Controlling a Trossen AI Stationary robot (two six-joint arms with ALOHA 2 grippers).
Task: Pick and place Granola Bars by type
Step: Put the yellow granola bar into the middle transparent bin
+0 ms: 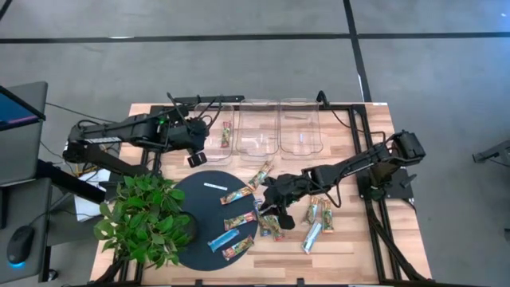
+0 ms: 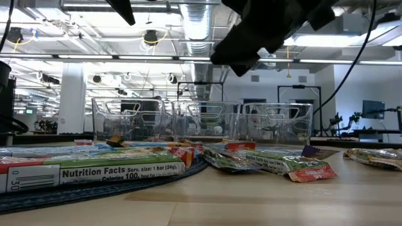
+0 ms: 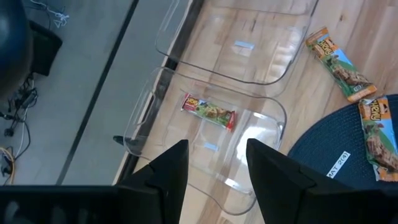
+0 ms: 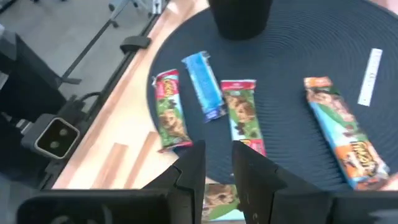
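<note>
Granola bars lie scattered: several on the round dark mat (image 1: pixel 209 209), among them a blue one (image 4: pixel 204 84) and red-brown ones (image 4: pixel 169 112), and several on the wood right of it (image 1: pixel 313 214). One bar (image 3: pixel 209 112) lies flat in the left clear bin (image 1: pixel 219 126). My left gripper (image 3: pixel 214 168) hangs open above that bin's near end (image 1: pixel 197 157), touching nothing. My right gripper (image 4: pixel 219 165) hovers over the mat's right edge (image 1: pixel 268 209), its fingers a narrow gap apart with a bar showing between them. A bar (image 4: pixel 221 200) lies below it.
Two more clear bins (image 1: pixel 259 127) (image 1: pixel 300 127) stand in a row at the far edge. A potted plant (image 1: pixel 147 219) stands on the mat's left side. A thin white strip (image 1: pixel 213 186) lies on the mat. One bar (image 1: pixel 260 175) lies between mat and bins.
</note>
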